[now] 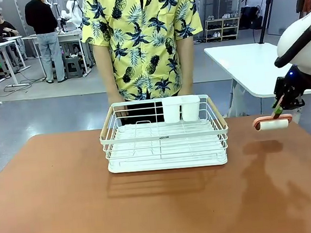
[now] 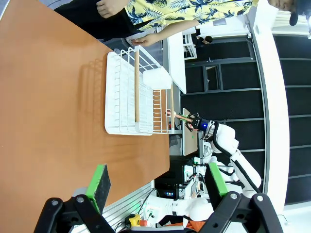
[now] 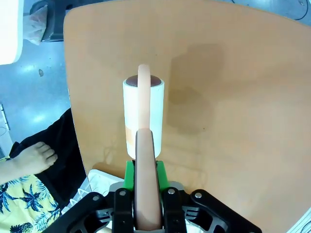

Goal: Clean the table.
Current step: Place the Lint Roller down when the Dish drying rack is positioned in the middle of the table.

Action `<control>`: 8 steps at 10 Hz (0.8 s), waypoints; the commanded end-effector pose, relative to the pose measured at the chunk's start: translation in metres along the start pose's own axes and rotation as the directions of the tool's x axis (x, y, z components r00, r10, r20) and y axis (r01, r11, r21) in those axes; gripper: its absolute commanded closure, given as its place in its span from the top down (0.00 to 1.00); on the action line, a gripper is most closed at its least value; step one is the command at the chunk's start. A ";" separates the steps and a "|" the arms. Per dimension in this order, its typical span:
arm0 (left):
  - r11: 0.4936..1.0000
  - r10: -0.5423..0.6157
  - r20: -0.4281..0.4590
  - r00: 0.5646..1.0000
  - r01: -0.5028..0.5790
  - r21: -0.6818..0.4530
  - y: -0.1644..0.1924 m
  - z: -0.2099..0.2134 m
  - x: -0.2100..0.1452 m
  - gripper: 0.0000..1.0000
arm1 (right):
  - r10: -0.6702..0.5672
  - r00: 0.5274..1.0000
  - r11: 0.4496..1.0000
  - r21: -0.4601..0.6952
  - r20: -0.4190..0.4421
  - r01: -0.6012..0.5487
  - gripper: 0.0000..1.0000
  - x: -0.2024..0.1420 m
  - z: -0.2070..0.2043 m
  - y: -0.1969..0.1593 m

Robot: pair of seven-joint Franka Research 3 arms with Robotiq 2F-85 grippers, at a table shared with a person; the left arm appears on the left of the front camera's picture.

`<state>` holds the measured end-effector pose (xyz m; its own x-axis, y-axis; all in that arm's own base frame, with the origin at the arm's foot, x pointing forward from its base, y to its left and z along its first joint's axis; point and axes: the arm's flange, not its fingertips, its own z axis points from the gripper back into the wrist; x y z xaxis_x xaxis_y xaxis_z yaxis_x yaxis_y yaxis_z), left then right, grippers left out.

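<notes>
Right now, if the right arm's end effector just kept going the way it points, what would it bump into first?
Probably the table. The right end effector points down at its top, and the lint roller it grips would touch first, near the table's edge. Depth is hard to judge here.

One table [image 1: 54, 201], one dish rack [image 1: 164, 143], one lint roller [image 1: 272, 123].
</notes>
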<state>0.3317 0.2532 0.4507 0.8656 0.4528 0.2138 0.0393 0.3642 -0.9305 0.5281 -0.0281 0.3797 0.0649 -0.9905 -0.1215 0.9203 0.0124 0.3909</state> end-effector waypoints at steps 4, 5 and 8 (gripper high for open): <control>0.999 -0.017 0.007 1.000 0.017 -0.028 0.000 0.003 0.001 1.00 | -0.008 1.000 0.994 0.108 0.007 0.007 0.21 -0.002 -0.035 -0.002; 0.999 -0.017 0.007 1.000 0.017 -0.028 0.000 0.003 0.001 1.00 | -0.002 1.000 0.995 0.101 0.013 0.000 0.21 -0.003 -0.040 -0.004; 0.999 -0.017 0.007 1.000 0.017 -0.028 0.000 0.003 0.001 1.00 | -0.007 1.000 0.995 0.099 0.015 0.006 0.70 0.000 -0.038 -0.006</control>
<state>0.3317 0.2531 0.4507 0.8657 0.4527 0.2138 0.0394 0.3642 -0.9305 0.5399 -0.0246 0.3414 0.0657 -0.9916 -0.1114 0.8932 0.0086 0.4496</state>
